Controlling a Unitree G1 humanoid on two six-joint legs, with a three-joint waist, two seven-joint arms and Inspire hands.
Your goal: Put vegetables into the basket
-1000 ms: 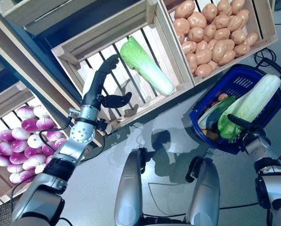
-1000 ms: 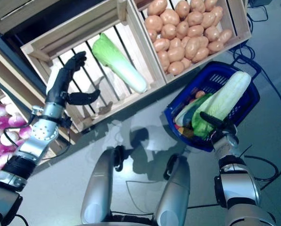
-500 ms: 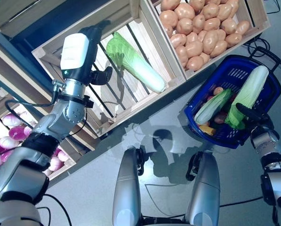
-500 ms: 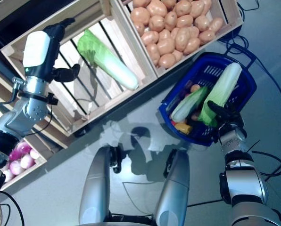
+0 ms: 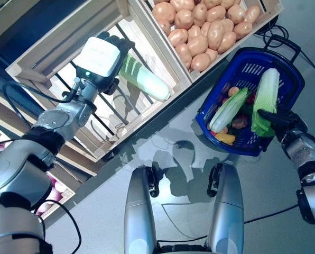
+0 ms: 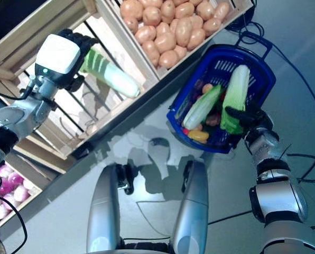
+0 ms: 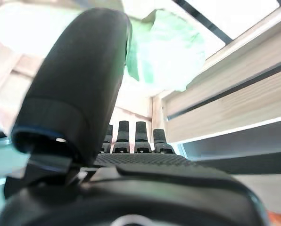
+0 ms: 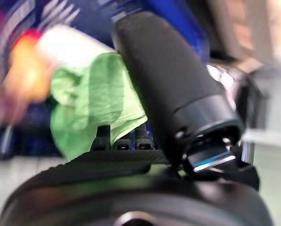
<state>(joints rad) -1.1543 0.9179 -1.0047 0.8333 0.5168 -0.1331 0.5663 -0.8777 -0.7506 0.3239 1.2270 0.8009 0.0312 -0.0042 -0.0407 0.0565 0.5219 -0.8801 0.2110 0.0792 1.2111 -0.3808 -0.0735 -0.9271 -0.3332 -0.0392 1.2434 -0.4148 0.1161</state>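
Observation:
A long napa cabbage (image 5: 149,83) lies in a slatted wooden crate (image 5: 163,50). My left hand (image 5: 100,57), with its white back cover, is over the cabbage's green leafy end, fingers straight and open. In the left wrist view the green leaves (image 7: 165,52) show just past the hand (image 7: 79,84). The blue basket (image 5: 252,66) stands on the floor at the right and holds two napa cabbages (image 5: 266,98), a yellow vegetable (image 5: 226,138) and small reddish round ones. My right hand (image 5: 282,119) is at the basket's near rim, open, beside a cabbage's leaves (image 8: 93,99).
A crate of potatoes (image 5: 200,26) stands just behind the basket. The stand's wooden frames run along the left side. Grey floor (image 5: 178,137) lies between the stand and the basket.
The camera has shifted. My left hand has moved from the crate's open left part across to the cabbage's leafy end. My right hand has stayed by the basket's rim.

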